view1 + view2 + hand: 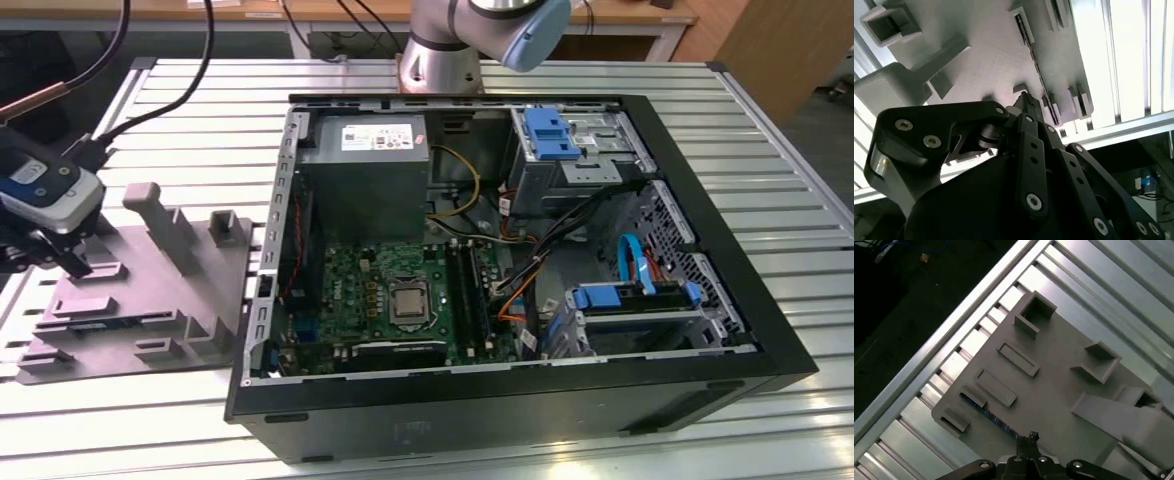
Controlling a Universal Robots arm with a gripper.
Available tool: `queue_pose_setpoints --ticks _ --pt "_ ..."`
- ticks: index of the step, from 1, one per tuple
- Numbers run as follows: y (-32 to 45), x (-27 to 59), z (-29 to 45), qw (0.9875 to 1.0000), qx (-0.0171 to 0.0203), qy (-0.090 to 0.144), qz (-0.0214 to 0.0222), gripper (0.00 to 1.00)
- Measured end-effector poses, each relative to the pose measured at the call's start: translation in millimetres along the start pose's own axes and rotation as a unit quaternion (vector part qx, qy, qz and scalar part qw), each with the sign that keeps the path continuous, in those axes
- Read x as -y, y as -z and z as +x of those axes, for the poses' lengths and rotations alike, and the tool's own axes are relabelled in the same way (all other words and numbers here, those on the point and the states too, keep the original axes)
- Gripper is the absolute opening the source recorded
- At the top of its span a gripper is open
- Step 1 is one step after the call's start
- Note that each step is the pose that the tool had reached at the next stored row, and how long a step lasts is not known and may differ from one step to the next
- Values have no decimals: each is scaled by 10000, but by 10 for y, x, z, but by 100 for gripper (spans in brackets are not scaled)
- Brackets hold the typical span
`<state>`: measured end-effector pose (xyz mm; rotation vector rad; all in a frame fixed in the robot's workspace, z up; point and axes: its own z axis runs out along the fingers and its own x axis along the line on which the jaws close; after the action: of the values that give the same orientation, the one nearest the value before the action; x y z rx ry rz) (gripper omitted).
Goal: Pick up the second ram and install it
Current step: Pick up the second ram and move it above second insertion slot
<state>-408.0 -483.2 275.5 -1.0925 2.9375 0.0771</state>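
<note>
We see the ram (985, 411), a thin dark blue strip, lying in a slot of the grey holder (1054, 395). The claw (1031, 436) hovers clenched near its end, grasping nothing.

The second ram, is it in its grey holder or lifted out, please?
In: the second ram lies slotted in the grey holder, end effector close by.
</note>
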Motion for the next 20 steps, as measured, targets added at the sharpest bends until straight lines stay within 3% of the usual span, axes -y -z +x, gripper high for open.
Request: queue_pose_setpoints --ticks 5,10,15,20 --pt "-22 1 0 9990 -20 449 -10 11" --pt "-44 2 1 9959 -40 905 -21 11" --pt "-73 3 2 9907 -59 1357 -31 11" --pt "-111 5 3 9836 -79 1803 -42 11"
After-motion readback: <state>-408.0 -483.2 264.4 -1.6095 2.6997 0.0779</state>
